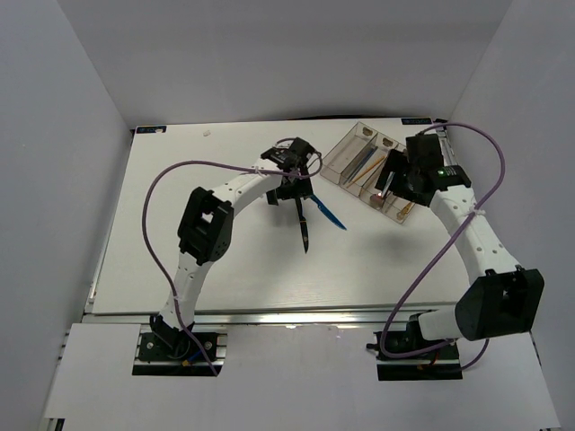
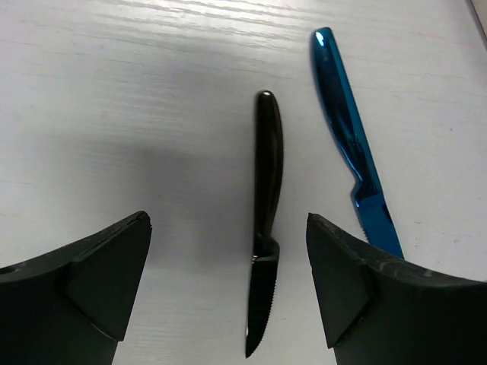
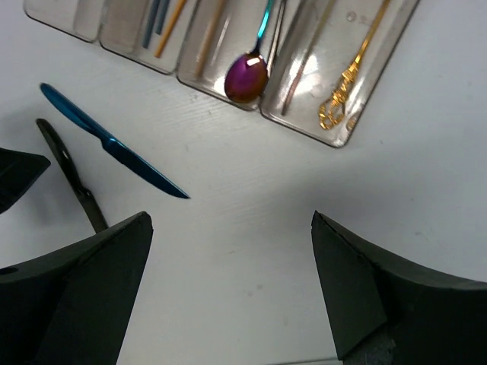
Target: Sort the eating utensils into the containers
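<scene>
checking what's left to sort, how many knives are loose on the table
2. The black knife lies on the table between the fingers of the open left pincer; the blue knife lies beside it, apart, toward the tray. The arms may hide others.

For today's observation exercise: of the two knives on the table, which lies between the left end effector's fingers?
The black knife, framed by the open left end effector; the blue knife lies outside that gap.

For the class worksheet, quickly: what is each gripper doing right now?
Left gripper: open, empty; black knife seen between its fingers.
Right gripper: open, empty.
</scene>
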`<action>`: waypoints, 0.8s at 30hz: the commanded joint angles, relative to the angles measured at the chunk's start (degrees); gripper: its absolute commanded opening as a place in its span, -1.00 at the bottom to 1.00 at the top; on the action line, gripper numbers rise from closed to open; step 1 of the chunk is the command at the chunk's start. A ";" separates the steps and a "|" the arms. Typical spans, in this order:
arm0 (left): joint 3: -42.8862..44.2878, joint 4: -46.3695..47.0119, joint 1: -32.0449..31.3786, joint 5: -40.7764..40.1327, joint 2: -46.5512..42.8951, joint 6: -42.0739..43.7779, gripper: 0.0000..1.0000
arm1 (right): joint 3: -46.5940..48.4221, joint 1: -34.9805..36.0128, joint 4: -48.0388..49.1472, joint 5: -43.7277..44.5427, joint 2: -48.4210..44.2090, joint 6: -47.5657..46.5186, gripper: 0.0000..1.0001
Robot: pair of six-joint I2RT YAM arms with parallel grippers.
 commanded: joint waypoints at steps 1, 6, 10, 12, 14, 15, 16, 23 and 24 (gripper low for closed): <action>3.70 -3.89 -2.18 -6.54 0.58 -1.34 0.83 | 1.85 0.18 -5.04 4.97 -3.91 -0.30 0.79; 5.01 -2.47 -2.97 -7.33 3.22 -1.34 0.65 | -7.71 0.27 -0.06 -7.58 -12.96 3.21 0.79; 4.76 -1.26 -3.15 -6.73 4.80 -1.08 0.51 | -7.91 2.02 -2.75 -7.25 -14.82 3.23 0.79; 3.53 0.24 -3.15 -6.46 5.07 -0.99 0.43 | -8.00 2.73 -3.47 -6.90 -15.34 2.44 0.79; 3.52 0.59 -3.15 -6.19 6.03 -0.55 0.24 | -8.26 3.26 -3.64 -6.38 -16.31 2.17 0.79; 3.35 0.86 -3.15 -5.93 6.38 -0.55 0.21 | -8.35 3.43 -3.65 -6.37 -16.49 2.17 0.79; 3.09 1.30 -3.15 -4.71 6.74 -0.20 0.17 | -8.35 3.78 -3.73 -6.46 -16.84 2.17 0.79; 2.04 1.12 -3.24 -2.77 8.85 -0.64 -0.12 | -7.30 4.84 -3.12 -7.07 -16.40 1.82 0.77; 1.16 1.47 -3.24 -2.68 8.15 -1.07 -0.17 | -7.12 4.93 -3.12 -7.25 -16.05 1.64 0.77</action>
